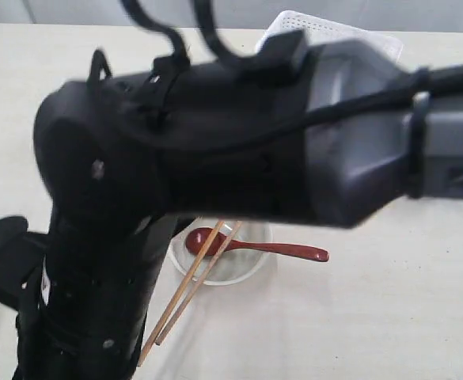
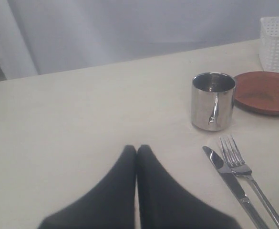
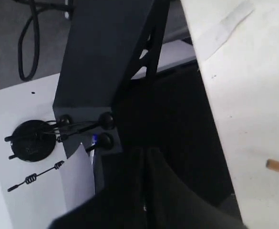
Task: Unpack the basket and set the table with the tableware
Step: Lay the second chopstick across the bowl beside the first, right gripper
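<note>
Your left pincer (image 2: 136, 149) is closest in its wrist view. Its two dark fingers are pressed together with nothing between them, and it hovers well above the pale table (image 2: 82, 105). Just past it, to one side, a steel knife (image 2: 227, 179) and fork (image 2: 242, 169) lie side by side on the table, close but not touching. Beyond them a shiny steel cup (image 2: 213, 101) stands upright. A reddish-brown plate (image 2: 265, 93) lies flat just behind the cup. Farther back, at the frame's edge, is a corner of the white lattice basket (image 2: 276, 43).

Your right pincer (image 3: 144, 157) is also closed and holds nothing you can see. It points past the table's edge toward the dark frame of the rig and a white floor panel.

In the exterior view a large black arm (image 1: 215, 134), blurred, fills most of the frame. Below it a white bowl (image 1: 247, 271) sits on the table. A dark red spoon (image 1: 271, 248) rests in the bowl with its handle sticking out over the rim. Two brown chopsticks (image 1: 187, 297) lean across the bowl, their lower ends on the table. The basket shows behind the arm, at the far side of the table.
</note>
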Action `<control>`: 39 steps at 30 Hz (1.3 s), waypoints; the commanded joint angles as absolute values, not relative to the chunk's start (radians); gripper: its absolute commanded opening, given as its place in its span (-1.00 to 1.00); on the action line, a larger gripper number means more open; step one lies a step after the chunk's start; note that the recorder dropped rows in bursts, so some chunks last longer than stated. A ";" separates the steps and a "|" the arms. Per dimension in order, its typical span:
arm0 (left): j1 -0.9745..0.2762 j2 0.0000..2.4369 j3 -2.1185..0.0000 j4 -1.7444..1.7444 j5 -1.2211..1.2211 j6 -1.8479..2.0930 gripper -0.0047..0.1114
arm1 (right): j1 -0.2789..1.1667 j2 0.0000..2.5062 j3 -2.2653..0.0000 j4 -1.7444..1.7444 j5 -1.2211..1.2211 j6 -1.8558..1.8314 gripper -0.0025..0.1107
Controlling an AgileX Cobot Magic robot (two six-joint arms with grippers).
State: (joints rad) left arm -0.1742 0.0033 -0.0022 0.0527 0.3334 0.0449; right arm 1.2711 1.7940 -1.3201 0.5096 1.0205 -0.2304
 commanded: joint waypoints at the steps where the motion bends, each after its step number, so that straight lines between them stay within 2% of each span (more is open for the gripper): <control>1: -0.172 0.000 0.000 0.051 0.329 0.044 -0.92 | 1.312 1.848 -1.323 0.463 1.021 -0.190 -0.96; 8: -0.172 0.000 0.000 0.051 0.329 0.044 -0.92 | 1.378 1.888 -1.323 0.133 0.997 0.096 -0.96; 19: -0.172 0.000 0.000 0.051 0.329 0.044 -0.92 | 1.374 1.914 -1.323 0.113 0.938 0.125 -0.96; 24: -0.172 0.000 0.000 0.051 0.329 0.044 -0.92 | 1.374 1.914 -1.323 -0.015 0.967 0.220 -0.96; 33: -0.172 0.000 0.000 0.051 0.329 0.044 -0.92 | 1.374 1.914 -1.323 -0.039 0.974 0.235 -0.96; 39: -0.172 0.000 0.000 0.051 0.329 0.044 -0.92 | 1.374 1.839 -1.338 -0.137 0.979 0.265 -0.96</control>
